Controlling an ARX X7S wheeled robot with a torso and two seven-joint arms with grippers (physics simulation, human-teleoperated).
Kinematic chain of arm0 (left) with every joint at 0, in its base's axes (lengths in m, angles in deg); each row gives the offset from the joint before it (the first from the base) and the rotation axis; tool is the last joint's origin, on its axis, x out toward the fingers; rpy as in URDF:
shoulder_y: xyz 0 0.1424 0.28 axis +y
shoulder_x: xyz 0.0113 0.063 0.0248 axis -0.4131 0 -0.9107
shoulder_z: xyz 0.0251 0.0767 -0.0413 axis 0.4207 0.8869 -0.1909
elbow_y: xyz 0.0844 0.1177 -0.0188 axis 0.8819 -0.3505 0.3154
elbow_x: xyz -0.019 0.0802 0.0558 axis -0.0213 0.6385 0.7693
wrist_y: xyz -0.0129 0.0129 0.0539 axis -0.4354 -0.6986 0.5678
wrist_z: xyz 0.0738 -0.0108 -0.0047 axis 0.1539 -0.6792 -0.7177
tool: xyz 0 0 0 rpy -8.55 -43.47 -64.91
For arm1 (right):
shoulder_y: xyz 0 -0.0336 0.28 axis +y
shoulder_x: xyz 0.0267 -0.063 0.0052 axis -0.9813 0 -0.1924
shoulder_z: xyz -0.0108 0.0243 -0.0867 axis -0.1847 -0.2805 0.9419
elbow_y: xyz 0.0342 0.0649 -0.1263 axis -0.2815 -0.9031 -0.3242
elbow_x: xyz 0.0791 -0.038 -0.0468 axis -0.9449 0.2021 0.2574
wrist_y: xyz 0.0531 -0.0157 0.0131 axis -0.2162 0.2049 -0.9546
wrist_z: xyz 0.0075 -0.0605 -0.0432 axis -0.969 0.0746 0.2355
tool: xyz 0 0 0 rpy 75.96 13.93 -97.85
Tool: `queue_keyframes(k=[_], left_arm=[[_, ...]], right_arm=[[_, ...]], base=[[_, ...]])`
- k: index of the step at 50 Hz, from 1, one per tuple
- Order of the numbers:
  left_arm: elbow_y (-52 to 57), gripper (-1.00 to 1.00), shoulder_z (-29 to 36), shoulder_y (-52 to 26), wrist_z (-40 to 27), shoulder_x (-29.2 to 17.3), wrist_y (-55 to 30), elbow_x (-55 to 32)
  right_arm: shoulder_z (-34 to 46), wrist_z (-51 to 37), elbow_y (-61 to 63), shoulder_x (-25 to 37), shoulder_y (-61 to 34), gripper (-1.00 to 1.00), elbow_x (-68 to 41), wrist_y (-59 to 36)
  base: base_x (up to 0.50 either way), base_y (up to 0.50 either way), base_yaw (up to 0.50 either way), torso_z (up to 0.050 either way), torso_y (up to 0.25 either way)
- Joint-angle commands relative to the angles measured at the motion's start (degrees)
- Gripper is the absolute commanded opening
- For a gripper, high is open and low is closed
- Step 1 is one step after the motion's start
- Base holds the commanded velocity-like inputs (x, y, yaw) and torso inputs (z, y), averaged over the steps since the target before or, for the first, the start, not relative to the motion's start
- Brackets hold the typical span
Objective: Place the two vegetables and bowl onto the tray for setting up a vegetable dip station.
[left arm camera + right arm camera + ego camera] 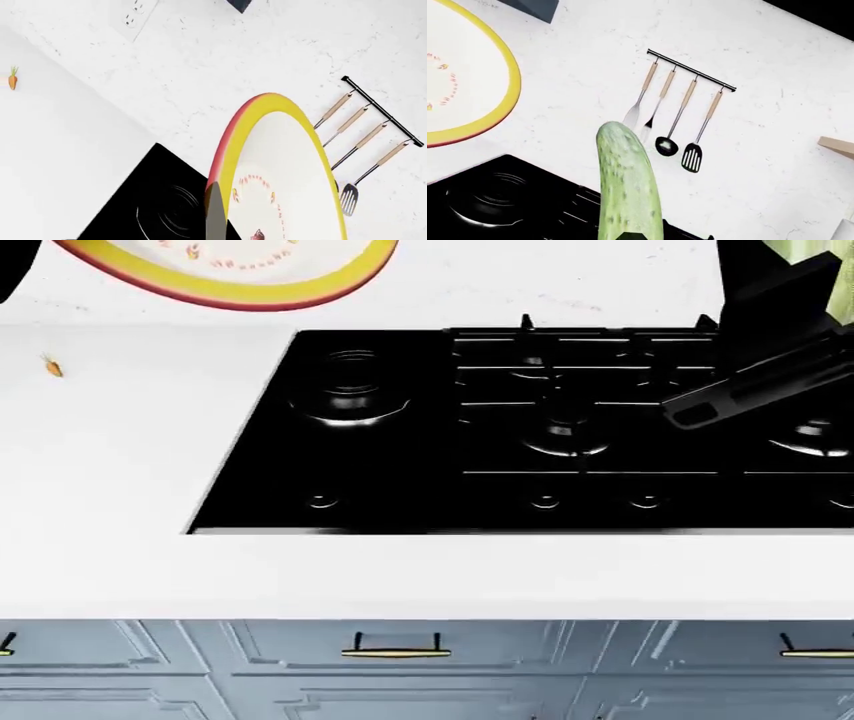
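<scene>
My left gripper (225, 227) is shut on the rim of the bowl (287, 175), with a grey finger (215, 215) on its red outer side. The bowl is lifted and tilted, and the head view shows it (254, 275) above the counter's back left. The cucumber (627, 185) stands lengthwise out of my right gripper (629, 235), which is shut on it over the stove; a strip of its green (817, 258) shows at the head view's top right. The small carrot (52, 366) lies alone on the white counter at the left, also seen in the left wrist view (13, 79). The tray is out of view.
A black gas stove (534, 430) with raised burners and grates fills the middle of the counter (120, 460). A rail of hanging utensils (684, 100) is on the marble wall behind. A light wooden corner (835, 146) shows at one edge. Drawers (400, 660) lie below the front edge.
</scene>
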Motion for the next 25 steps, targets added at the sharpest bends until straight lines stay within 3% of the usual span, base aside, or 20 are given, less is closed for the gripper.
queue_keyframes(k=[1,25], left_arm=[[-0.2,-1.00,-0.3,-0.6,0.4,-0.1,0.3,0.2],[0.0,-1.00,0.2,-0.9,0.4,-0.1,0.6,0.1]], right_arm=[[0.2,0.4,0.2,0.0,-0.3,-1.00,0.5,-0.5],[0.9,0.8,0.5,-0.1,-1.2,-1.00,0.3,-1.0]], base=[[0.16,0.50,0.00,0.000,0.000],[0.17,0.50,0.00,0.000,0.001]])
